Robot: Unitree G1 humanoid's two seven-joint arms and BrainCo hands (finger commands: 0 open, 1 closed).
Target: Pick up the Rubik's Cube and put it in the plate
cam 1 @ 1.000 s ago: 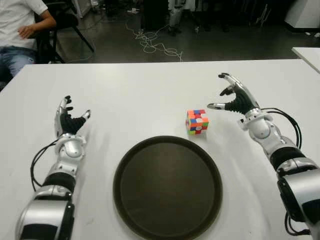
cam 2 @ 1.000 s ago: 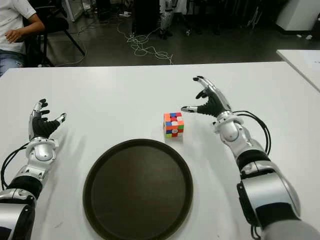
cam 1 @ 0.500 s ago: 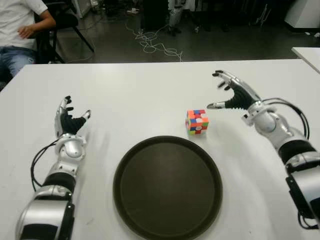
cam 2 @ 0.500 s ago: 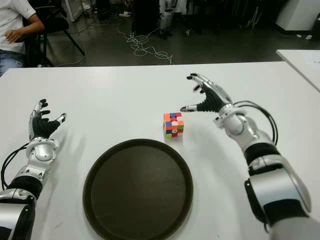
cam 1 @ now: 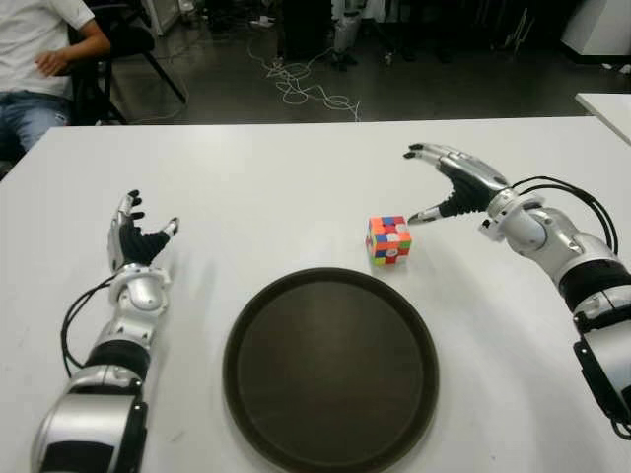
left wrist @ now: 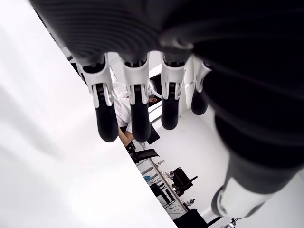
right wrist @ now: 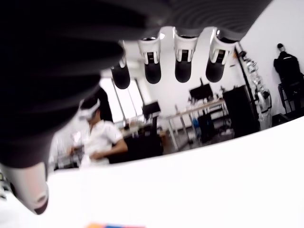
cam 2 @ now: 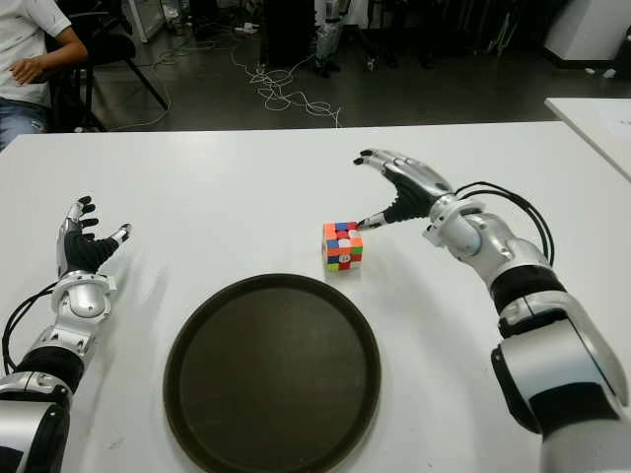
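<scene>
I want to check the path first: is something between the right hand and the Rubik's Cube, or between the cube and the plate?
Nothing visible. The right hand, fingers spread, is just right of the Rubik's Cube, with bare table from cube to plate.

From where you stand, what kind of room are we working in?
Probably a robotics lab or workshop. Loose cables trail across the dark floor beyond the white table, a seated person waits at the far left, and equipment racks show in the right wrist view.
</scene>
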